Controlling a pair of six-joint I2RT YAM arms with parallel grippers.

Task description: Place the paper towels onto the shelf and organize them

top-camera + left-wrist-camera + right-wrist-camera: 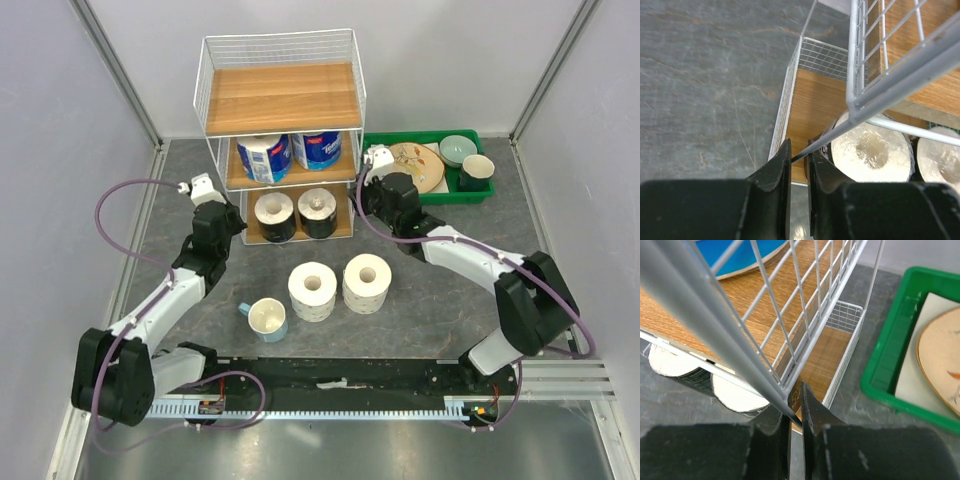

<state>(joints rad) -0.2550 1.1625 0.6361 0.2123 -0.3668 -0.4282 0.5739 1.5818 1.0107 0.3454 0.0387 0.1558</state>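
- While the shelf (281, 98) stood between them, the left gripper (800, 151) and right gripper (794, 402) each clamped its front wire (jaws nearly together).
- Two paper towels (312, 290) stood upright before the shelf.

White links (160, 305), black joints (530, 290), looping purple cables (99, 212); left pincer (799, 152) and right pincer (796, 400) matte black.

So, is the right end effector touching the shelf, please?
Touching: the right wrist view shows the right end effector shut on a wire of the shelf.
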